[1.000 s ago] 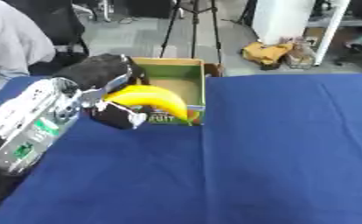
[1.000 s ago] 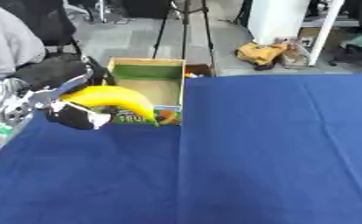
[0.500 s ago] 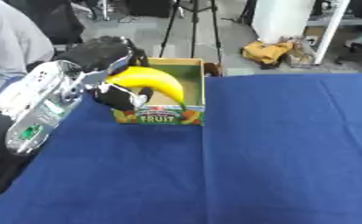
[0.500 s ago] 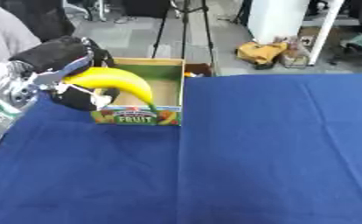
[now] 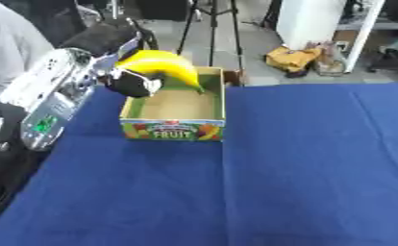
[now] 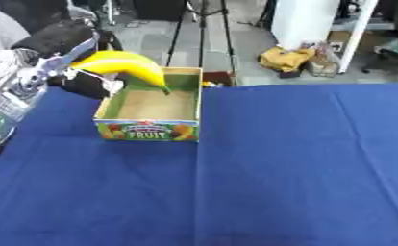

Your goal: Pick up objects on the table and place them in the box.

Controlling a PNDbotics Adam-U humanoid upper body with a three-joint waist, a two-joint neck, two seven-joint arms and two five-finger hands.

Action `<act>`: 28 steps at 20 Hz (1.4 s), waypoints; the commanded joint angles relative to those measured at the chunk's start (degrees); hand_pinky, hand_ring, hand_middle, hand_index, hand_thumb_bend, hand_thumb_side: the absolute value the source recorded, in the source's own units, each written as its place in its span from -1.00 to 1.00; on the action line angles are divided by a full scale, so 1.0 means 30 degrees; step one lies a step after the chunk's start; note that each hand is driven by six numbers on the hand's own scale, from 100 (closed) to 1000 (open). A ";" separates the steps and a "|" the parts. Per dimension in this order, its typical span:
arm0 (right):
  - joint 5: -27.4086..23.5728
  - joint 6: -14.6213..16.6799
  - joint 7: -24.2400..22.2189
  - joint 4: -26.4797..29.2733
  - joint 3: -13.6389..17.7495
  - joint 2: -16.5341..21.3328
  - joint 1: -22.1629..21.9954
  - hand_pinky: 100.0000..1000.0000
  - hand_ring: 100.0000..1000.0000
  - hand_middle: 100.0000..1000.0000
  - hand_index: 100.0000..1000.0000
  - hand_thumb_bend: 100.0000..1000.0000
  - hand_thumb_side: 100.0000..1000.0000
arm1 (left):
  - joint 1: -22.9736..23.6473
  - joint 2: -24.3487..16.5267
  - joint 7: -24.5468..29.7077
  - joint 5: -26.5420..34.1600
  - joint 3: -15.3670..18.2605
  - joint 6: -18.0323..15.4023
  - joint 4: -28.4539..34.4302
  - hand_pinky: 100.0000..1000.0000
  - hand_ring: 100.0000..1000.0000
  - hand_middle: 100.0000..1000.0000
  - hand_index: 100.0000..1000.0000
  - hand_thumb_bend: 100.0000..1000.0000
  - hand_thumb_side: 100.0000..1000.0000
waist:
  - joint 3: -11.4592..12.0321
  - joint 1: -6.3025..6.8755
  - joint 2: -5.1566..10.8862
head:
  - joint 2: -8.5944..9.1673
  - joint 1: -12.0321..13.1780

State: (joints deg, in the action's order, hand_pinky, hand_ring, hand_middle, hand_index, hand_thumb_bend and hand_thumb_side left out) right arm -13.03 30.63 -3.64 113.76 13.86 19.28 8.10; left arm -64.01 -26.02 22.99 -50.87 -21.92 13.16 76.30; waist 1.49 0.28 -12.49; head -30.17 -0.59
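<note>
My left hand (image 5: pixel 125 72) is shut on a yellow banana (image 5: pixel 165 66) and holds it in the air over the far left part of the open cardboard fruit box (image 5: pixel 174 129). The banana curves down to the right, its tip pointing into the box. The box stands on the blue tablecloth (image 5: pixel 278 168) at the upper left, and the part of its floor that shows is bare brown cardboard. A bit of the right hand shows at the right edge of the right eye view.
The table's far edge runs just behind the box. Beyond it are a tripod (image 5: pixel 206 29), a white cabinet (image 5: pixel 320 21) and bags on the floor (image 5: pixel 291 57). A person in grey sits at the far left (image 5: pixel 9 48).
My left hand has lifted the banana from low in front of the box's left side to above the box. The camera has stayed still.
</note>
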 commanded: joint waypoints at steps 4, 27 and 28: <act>-0.0010 0.0015 -0.0257 0.0277 -0.0052 0.0126 0.0315 0.73 0.78 0.02 0.86 -1.00 1.00 | -0.1335 0.0826 -0.1390 -0.0820 0.1180 -0.0729 -0.2582 -0.93 -0.23 -0.32 0.09 -0.82 -0.47 | -0.0168 -0.0010 0.0073 | 0.0534 0.0226; 0.0024 0.0306 -0.0964 0.0277 -0.0348 -0.0284 0.0908 0.74 0.79 0.00 0.87 -1.00 1.00 | -0.3388 0.4692 -0.6922 -0.5071 0.5426 0.0100 -1.0366 -0.97 -0.27 -0.38 0.04 -0.82 -0.46 | -0.1243 -0.0242 -0.1044 | 0.1463 0.1020; 0.0032 0.0317 -0.0983 0.0277 -0.0350 -0.0303 0.0930 0.74 0.79 0.00 0.87 -1.00 1.00 | -0.3368 0.4733 -0.7007 -0.5231 0.5481 0.0111 -1.0521 -0.97 -0.27 -0.37 0.04 -0.81 -0.46 | -0.1278 -0.0247 -0.1092 | 0.1513 0.1039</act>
State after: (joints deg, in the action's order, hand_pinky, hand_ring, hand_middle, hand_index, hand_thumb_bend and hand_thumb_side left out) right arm -13.01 31.49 -6.34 113.76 12.66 17.82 10.27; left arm -72.29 -11.53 2.66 -65.72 -6.24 13.39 44.57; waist -2.31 -0.25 -16.80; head -26.53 2.28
